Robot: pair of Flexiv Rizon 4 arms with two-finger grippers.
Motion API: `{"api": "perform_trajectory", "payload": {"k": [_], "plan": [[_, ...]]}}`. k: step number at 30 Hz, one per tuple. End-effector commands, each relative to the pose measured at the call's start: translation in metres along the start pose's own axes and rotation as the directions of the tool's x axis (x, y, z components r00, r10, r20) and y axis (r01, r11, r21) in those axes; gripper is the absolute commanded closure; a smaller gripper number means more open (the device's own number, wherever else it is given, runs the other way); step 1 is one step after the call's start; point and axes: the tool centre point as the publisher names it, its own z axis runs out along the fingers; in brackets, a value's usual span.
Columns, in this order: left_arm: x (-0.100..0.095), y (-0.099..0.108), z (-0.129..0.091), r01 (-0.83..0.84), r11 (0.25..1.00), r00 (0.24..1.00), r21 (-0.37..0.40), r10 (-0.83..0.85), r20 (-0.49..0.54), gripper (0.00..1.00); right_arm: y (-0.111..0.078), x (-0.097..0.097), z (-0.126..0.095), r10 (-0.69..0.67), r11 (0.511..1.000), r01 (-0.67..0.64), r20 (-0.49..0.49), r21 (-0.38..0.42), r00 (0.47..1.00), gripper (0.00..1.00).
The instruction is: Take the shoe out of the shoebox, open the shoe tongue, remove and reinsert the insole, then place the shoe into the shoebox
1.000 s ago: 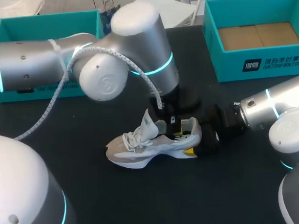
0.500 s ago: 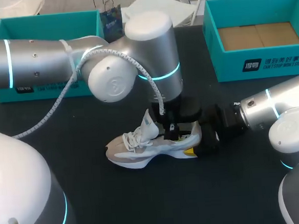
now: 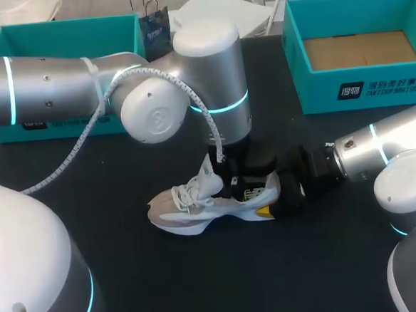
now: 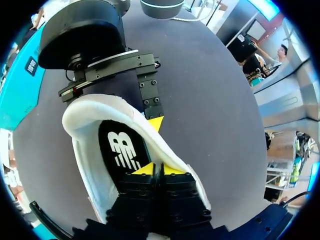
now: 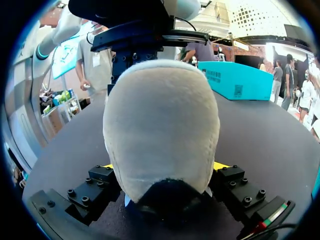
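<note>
- My left pincer (image 4: 159,171) sits down inside the shoe (image 4: 82,127), its yellow tips pressed together over the black insole (image 4: 122,150). I cannot tell whether they pinch the insole's edge.
- My right pincer (image 5: 164,166) clamps the heel from both sides, steadying the shoe, which stands on the table (image 3: 203,285) with its tongue raised.
- I judge the insole removal to be the step in hand: shoe out, tongue opened, insole not yet out.
- The next move calls for a sure pinch on the insole's rim and a slow lift clear of the collar, with the heel held firm.
- The open shoebox (image 3: 360,88) waits well apart, at the table's far right.
</note>
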Motion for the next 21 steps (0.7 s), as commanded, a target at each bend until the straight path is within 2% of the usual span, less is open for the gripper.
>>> {"api": "perform_trajectory", "payload": {"k": [1, 3, 4, 8, 14, 16, 18, 21], "plan": [[0.002, 0.001, 0.004, 0.007, 1.000, 1.000, -0.010, -0.006, 0.005, 0.82, -0.002, -0.001, 0.006, 0.001, 1.000, -0.001, 0.000, 0.001, 1.000, 1.00], [0.002, 0.002, 0.006, 0.011, 1.000, 1.000, -0.014, -0.011, 0.006, 0.75, -0.002, -0.001, 0.006, 0.001, 1.000, -0.001, 0.000, 0.001, 1.000, 1.00], [0.002, 0.003, 0.008, 0.014, 1.000, 1.000, -0.017, -0.014, 0.008, 0.68, -0.002, -0.001, 0.006, 0.001, 1.000, -0.001, 0.000, 0.001, 1.000, 1.00], [0.000, 0.005, 0.011, 0.021, 0.999, 1.000, -0.027, -0.021, 0.020, 0.70, -0.002, -0.001, 0.006, 0.001, 1.000, -0.001, 0.000, 0.001, 1.000, 1.00], [-0.006, 0.008, 0.014, 0.025, 0.999, 0.996, -0.026, -0.023, 0.081, 0.65, -0.002, -0.001, 0.006, 0.001, 1.000, -0.001, 0.000, 0.001, 1.000, 1.00], [-0.008, 0.009, 0.015, 0.013, 1.000, 0.995, -0.022, -0.011, 0.095, 0.63, -0.002, -0.001, 0.006, 0.001, 1.000, -0.001, 0.000, 0.001, 1.000, 1.00], [-0.010, 0.009, 0.017, 0.005, 1.000, 0.995, -0.016, -0.004, 0.098, 0.56, -0.002, -0.001, 0.006, 0.001, 1.000, -0.001, 0.000, 0.001, 1.000, 1.00], [-0.015, 0.009, 0.022, 0.002, 1.000, 0.994, -0.019, 0.000, 0.112, 0.54, -0.002, -0.001, 0.006, 0.001, 1.000, -0.001, 0.000, 0.001, 1.000, 1.00]]}}
